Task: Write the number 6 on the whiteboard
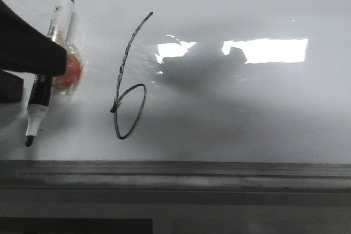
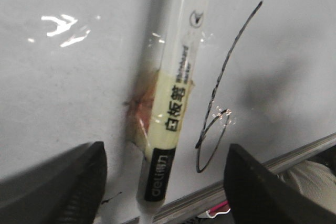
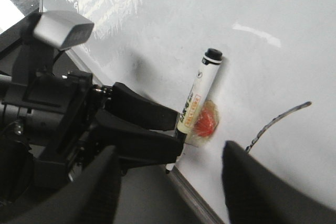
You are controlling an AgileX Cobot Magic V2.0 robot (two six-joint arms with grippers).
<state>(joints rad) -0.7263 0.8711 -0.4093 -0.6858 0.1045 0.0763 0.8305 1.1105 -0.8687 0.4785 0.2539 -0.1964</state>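
- One number 6 (image 1: 129, 83) is drawn in thin black line on the whiteboard (image 1: 247, 113), its loop just above the grey bottom frame (image 1: 175, 169)
- My left gripper (image 3: 177, 134) is open around the marker (image 1: 48, 64), left of the 6, its tip at the board
- My right gripper (image 3: 170, 192): fingers stand spread, holding nothing

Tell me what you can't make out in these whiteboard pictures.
- Front view: the left claw covers the marker's middle; whether it grips is unclear.
- Right wrist view: the number 6 shows only its stem; the right claw finger hides the loop.
- Left wrist view: the marker's tip is cut off by the picture edge.
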